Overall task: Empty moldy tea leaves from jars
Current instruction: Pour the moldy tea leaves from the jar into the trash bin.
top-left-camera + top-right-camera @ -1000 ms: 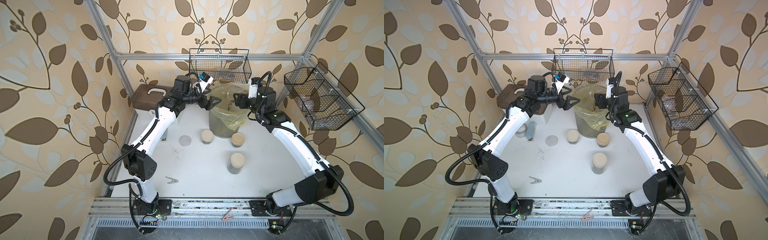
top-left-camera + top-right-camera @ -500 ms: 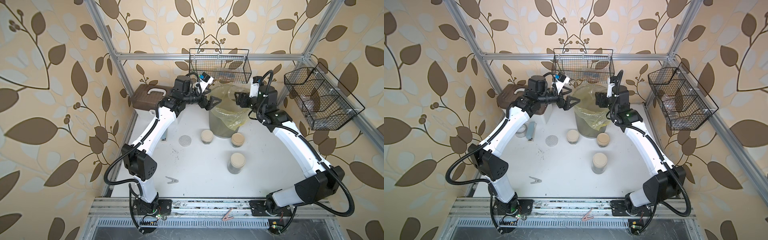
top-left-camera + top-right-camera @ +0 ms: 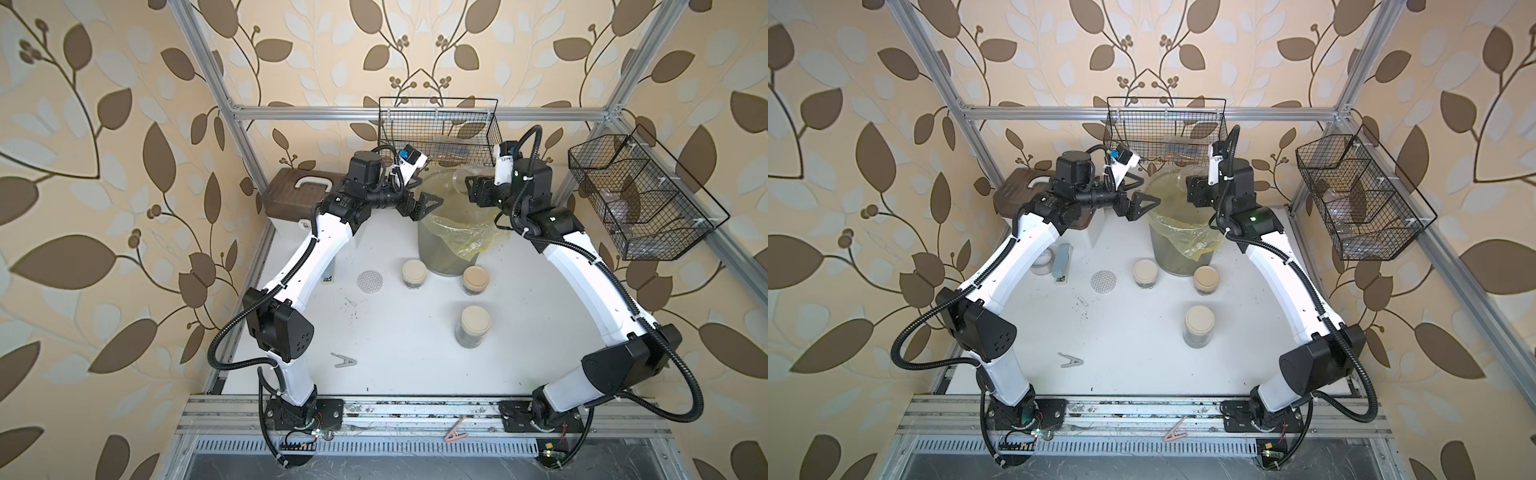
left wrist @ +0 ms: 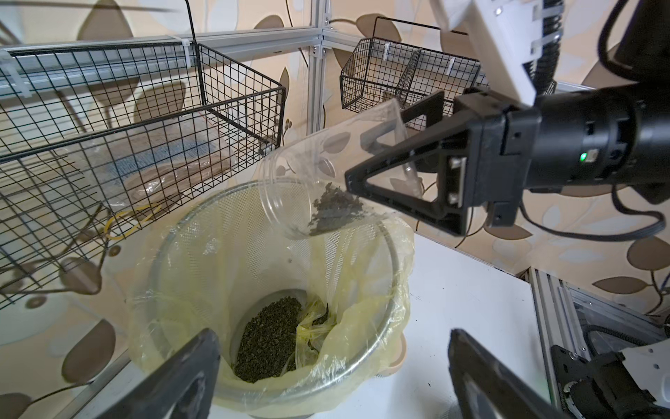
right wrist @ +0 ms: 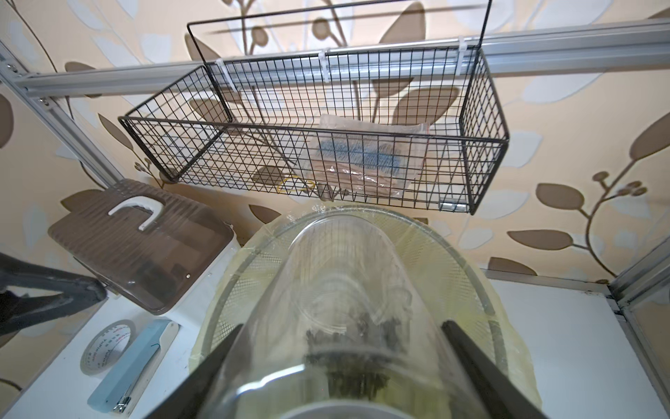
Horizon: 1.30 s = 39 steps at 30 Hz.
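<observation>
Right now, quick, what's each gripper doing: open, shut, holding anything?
Left gripper: open, holding nothing.
Right gripper: shut on the lidless jar, tipped over the bin.

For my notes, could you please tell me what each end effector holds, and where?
Right end effector: open glass jar, across its side wall. Left end effector: nothing.

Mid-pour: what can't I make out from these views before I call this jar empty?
- Jar base: right wrist view, cut off by the lower edge; leaves near it are blurred.
- Jar in both top views: clear glass partly behind the right hand; leaves inside too small to see.
- Bin bottom: left wrist view, a liner fold covers part of the leaves there.
- Lidded jars: both top views, fill levels too small to read.
</observation>
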Motion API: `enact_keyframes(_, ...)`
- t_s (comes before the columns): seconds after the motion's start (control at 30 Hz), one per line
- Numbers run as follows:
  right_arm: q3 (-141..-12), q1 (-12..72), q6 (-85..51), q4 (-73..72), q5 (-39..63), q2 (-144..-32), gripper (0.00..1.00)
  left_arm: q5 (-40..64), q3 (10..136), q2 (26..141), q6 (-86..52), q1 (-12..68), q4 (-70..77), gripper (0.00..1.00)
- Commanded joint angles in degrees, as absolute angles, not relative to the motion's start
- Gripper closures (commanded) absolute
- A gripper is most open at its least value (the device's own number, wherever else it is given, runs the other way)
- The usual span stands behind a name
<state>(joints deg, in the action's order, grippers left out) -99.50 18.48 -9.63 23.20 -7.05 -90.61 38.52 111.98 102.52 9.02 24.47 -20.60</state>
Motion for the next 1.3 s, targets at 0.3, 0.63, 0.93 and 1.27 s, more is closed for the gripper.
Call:
enact_keyframes(0.3,-102.8,19.2,-7.2,26.6,-8.2,-92.8,0.55,38.5,113.4,101.5,10.7,25.5,-20.8,0.01)
enact_keyframes(0.63,-102.5,18.8,-9.5,24.0,-8.1,-89.3,0.54,38.5,113.5,101.6,11.2,25.7,-20.9,0.01)
enact_keyframes(0.93,-106.6,18.1,-11.3,30.8,-5.4,-93.2,0.53,37.8,113.9,101.9,12.4,26.0,-21.8,0.01)
enact_keyframes(1.27,-118.5,19.5,-9.2,43.7,-8.9,-102.7,0.52,37.1,113.4,101.5,14.0,26.5,-22.8,0.01)
